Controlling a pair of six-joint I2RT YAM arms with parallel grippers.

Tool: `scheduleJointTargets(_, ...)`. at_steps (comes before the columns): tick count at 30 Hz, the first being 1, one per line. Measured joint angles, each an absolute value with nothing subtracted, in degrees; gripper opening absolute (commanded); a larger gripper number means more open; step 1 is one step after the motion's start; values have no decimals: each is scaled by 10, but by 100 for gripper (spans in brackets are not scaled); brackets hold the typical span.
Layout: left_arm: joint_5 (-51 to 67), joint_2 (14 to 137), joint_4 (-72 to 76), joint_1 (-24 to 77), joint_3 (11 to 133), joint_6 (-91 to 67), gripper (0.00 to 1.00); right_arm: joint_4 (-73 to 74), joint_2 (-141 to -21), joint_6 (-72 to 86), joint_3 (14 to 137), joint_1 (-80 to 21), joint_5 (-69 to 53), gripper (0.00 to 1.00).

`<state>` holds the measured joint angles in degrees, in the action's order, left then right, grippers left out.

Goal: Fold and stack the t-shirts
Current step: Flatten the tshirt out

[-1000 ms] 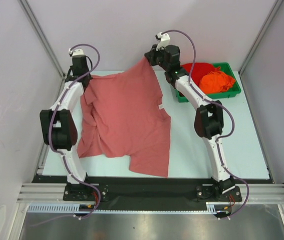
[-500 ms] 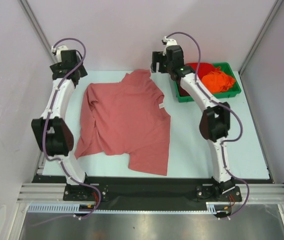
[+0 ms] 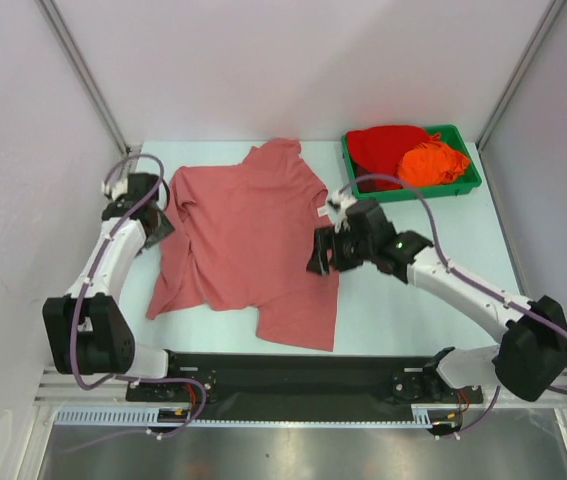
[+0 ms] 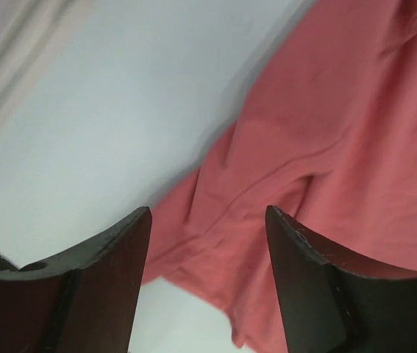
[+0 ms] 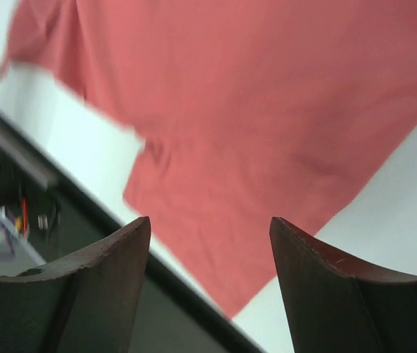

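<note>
Salmon-pink short-sleeved cotton t-shirt (image 3: 248,240): lies spread, with creases, on the pale blue-white tabletop (image 3: 383,320), left of the middle. Its hem is at the left, and a sleeve reaches close to the near edge; its collar end points to the right. One small white tag shows at its right side.

Right gripper (image 3: 321,255), dark two-finger type: over the shirt's right side, nearer the near edge than the far one. Jaws stand wide apart, nothing between them. The right wrist view shows the shirt's near portion (image 5: 267,95) and the dark near edge of the table beneath the gripper (image 5: 209,220).

Left gripper (image 3: 158,222), same type: at the shirt's left side, by the left edge of the tabletop. Jaws wide apart, holding nothing. The left wrist view shows a creased edge of the shirt (image 4: 340,147) and bare tabletop below the gripper (image 4: 208,212); contact with the cloth cannot be told.

Green rectangular plastic tray (image 3: 433,190): far right corner, well apart from the pink shirt. Contents: one bright red cloth t-shirt (image 3: 383,145), bunched, on the left; one orange cloth t-shirt (image 3: 433,163), bunched, on the right, touching the red.
</note>
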<state>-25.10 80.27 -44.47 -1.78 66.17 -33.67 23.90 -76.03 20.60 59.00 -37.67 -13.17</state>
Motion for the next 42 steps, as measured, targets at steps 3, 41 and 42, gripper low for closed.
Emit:
scheduleJointTargets(3,-230,818,-469,-18,606,-381,66,239,-755,220,530,-406,-161,63)
scheduleJointTargets(41,-273,787,-486,154,541,-441,72,174,-1027,321,609,-296,133,64)
scheduleJointTargets(42,-273,788,-490,159,541,-447,72,175,-1025,317,608,-287,133,65)
